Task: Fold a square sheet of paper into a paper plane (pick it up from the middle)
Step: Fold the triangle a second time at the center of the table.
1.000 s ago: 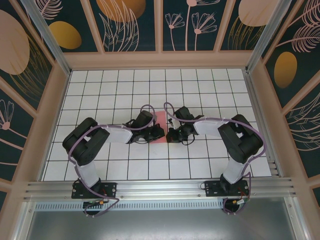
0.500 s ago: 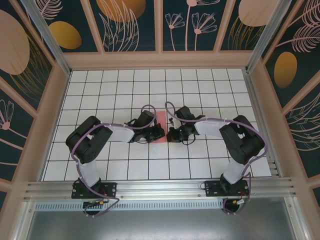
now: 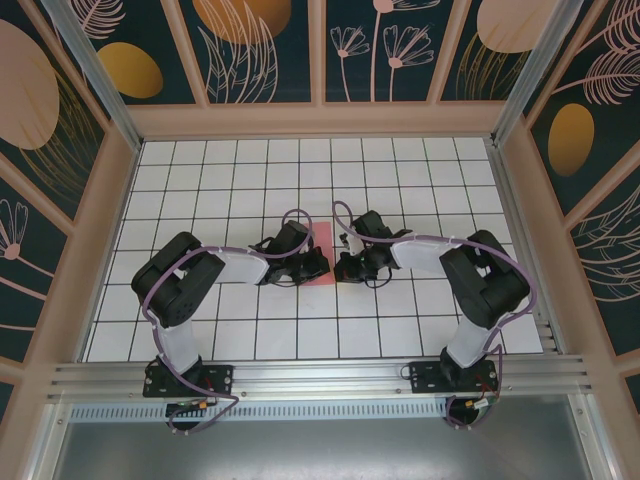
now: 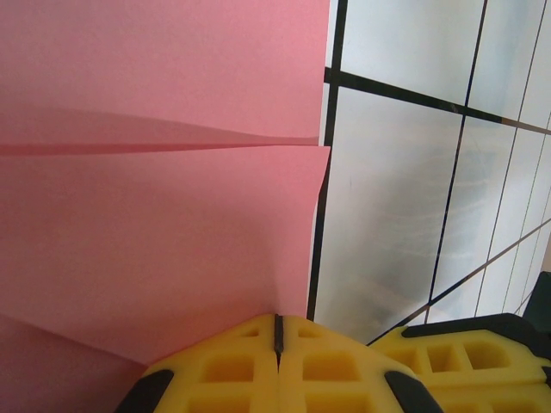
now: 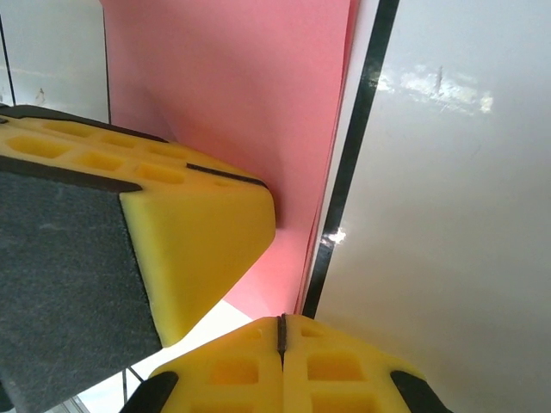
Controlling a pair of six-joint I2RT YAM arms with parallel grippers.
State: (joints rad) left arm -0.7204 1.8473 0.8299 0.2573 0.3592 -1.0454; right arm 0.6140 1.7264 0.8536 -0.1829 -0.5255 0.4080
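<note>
A white-tiled table (image 3: 200, 180) with black grid lines fills the floor of a booth whose walls (image 3: 250, 50) carry dark panels with flower and leaf drawings. The left arm (image 3: 190, 285) rises from its base at 7 o'clock and reaches toward the table's middle, and the right arm (image 3: 480, 280) does likewise from 5 o'clock; a lilac cable (image 3: 290, 215) runs along each. Between them, near the centre of the table, lies the pink-red sheet of paper (image 3: 323, 243), seen from above as a narrow upright strip. The left gripper (image 3: 320, 266) meets it from 9 o'clock and the right gripper (image 3: 341, 270) from 3 o'clock, both low at the strip's near end and just beside each other. From the left wrist, the paper spreads from 9 to 12 o'clock in folded layers, two flaps meeting along a level crease, its straight edge lying along a grid line. The left gripper's yellow fingertips (image 4: 232, 366) at 6 o'clock are pressed together, their seam a thin dark line, right at the paper's near edge; whether any paper is caught in that seam cannot be told. A yellow finger of the right gripper (image 4: 465, 357) sits at 5 o'clock. From the right wrist, the right gripper's yellow fingertips (image 5: 336, 366) at 6 o'clock are likewise pressed together beside the paper's near corner, and a yellow finger of the left gripper (image 5: 198, 206) lies over the paper at 9 o'clock.
</note>
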